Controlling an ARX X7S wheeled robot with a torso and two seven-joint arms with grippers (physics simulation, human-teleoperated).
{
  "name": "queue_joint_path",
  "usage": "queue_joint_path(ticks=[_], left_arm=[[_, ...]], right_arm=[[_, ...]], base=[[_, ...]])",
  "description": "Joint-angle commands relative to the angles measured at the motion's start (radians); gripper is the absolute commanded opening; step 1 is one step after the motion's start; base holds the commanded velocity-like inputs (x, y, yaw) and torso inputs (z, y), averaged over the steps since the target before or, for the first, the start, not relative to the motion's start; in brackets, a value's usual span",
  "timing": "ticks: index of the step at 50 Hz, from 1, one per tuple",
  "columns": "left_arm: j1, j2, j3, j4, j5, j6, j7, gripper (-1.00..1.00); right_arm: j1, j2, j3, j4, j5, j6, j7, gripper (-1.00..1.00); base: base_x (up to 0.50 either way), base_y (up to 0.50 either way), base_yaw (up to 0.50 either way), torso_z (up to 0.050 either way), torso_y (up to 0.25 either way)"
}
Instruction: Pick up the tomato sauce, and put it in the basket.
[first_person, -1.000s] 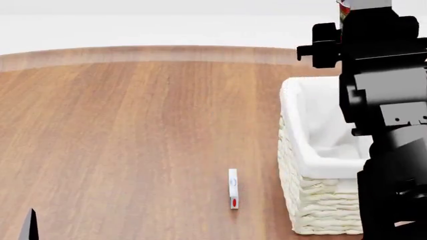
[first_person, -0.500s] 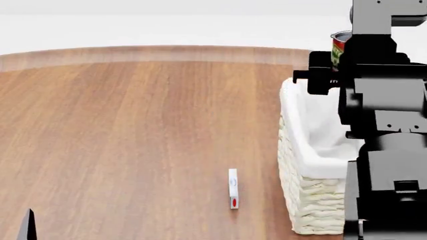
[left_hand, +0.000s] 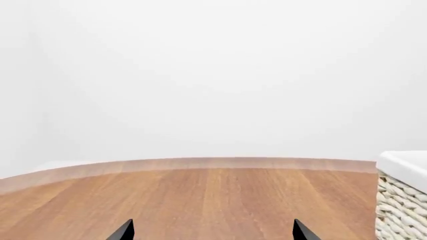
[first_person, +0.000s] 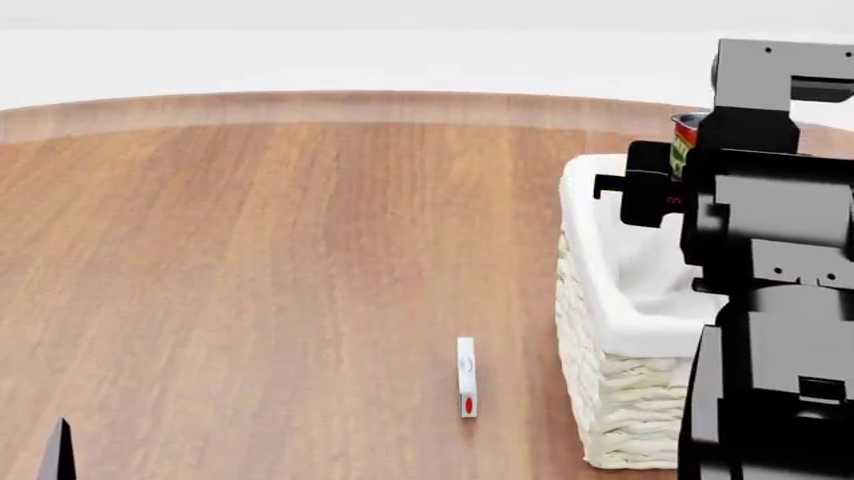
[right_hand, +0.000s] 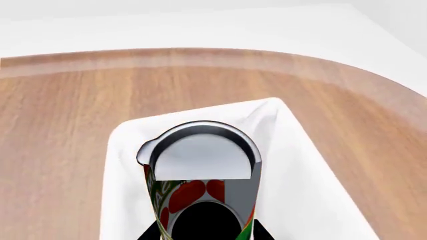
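The tomato sauce (right_hand: 200, 195) is held upright in the right gripper (right_hand: 205, 227), jaws pinching the can's lower body. The can is seen above the basket (first_person: 627, 300), over its white-lined interior, clear of the liner. The basket rests on the wooden worktop (first_person: 267, 280). A small white tag with a red mark (first_person: 466, 377) lies on the worktop just beside the basket's near corner. The left gripper (left_hand: 212, 232) is spread, nothing held, with the basket's corner (left_hand: 400, 195) visible to one side.
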Motion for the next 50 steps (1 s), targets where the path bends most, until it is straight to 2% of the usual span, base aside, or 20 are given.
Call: queue_joint_path(ticks=[1,22,23,37,50], left_arm=[[-0.002,0.002,0.008,0.001,0.007,-0.002,-0.002,1.00],[-0.003,-0.004,0.012,0.012,0.010,-0.009,-0.007,1.00],[-0.002,-0.004,0.010,0.010,0.008,-0.008,-0.007,1.00],[0.014,-0.009,0.005,0.015,0.006,0.005,-0.009,1.00],[0.017,-0.006,0.007,0.002,0.007,0.017,-0.004,1.00]], right_arm=[[-0.014,-0.002,0.015,0.000,-0.049,0.027,-0.013,-1.00],[-0.027,-0.001,0.011,0.000,-0.048,0.054,0.006,-1.00],[-0.027,0.001,0.018,0.000,-0.045,0.053,0.017,1.00],[0.040,-0.001,0.022,0.000,-0.048,0.027,0.006,1.00],[0.102,-0.098,-0.071,-0.001,-0.077,-0.184,-0.045,1.00]], base=[[0.00,0.00,0.00,0.000,0.000],[0.00,0.00,0.00,0.000,0.000],[0.00,0.00,0.00,0.000,0.000],[0.00,0.00,0.00,0.000,0.000],[0.00,0.00,0.00,0.000,0.000]])
